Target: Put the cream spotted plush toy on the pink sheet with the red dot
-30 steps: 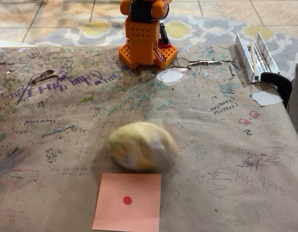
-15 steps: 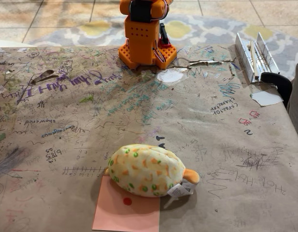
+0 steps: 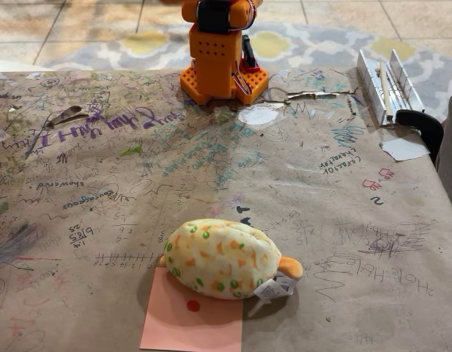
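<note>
So the plush toy (image 3: 222, 259) sits on the far edge of the sheet (image 3: 190, 323), hanging off its right side onto the table (image 3: 101, 183) (tail end points right). The dot (image 3: 193, 305) peeks out just in front of it. Arm base (image 3: 218, 62) is way behind, at the table's far edge; clamp (image 3: 420, 125) is far right.

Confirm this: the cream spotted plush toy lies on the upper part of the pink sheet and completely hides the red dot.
Not quite. The fixed view shows the cream spotted plush toy lying on the upper part of the pink sheet, but the red dot is not hidden; it sits in plain sight just below the toy's lower edge.
</note>
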You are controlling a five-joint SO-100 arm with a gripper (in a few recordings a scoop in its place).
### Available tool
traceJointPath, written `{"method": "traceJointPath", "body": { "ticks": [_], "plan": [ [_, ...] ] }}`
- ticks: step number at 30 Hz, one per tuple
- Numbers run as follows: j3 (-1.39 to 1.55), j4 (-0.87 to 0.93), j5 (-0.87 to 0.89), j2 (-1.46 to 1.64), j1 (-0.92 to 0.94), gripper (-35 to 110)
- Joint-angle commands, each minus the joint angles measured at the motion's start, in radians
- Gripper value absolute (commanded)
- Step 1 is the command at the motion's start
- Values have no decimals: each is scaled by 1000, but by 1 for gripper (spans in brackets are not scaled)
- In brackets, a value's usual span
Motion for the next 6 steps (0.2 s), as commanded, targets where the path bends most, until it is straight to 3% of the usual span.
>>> {"method": "traceJointPath", "body": {
  "ticks": [1, 3, 6],
  "plan": [
    [0, 626, 738, 17, -3, 0],
    [-2, 776, 934, 20, -8, 0],
    [-6, 782, 983, 20, 23, 0]
  ]
}}
